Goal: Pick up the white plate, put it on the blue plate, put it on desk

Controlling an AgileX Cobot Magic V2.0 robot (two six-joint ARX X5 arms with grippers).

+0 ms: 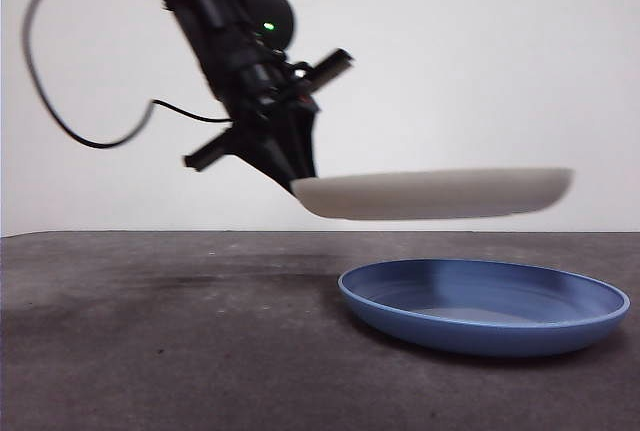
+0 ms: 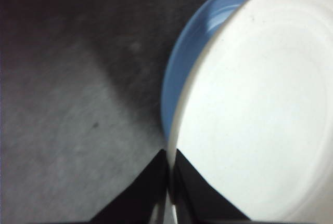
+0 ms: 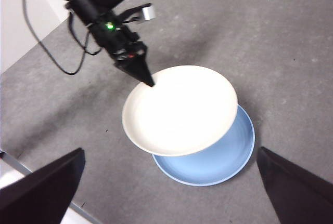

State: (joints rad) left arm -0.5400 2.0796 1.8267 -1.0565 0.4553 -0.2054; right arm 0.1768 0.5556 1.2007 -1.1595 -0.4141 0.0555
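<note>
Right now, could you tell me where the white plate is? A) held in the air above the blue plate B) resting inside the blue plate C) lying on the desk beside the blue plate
A: the left gripper pinches the white plate by its rim, clear above the blue plate.

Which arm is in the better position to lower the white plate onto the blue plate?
The left. Its gripper grips the white plate by the rim, held in the air above the blue plate. The right gripper is open and holds nothing.
</note>
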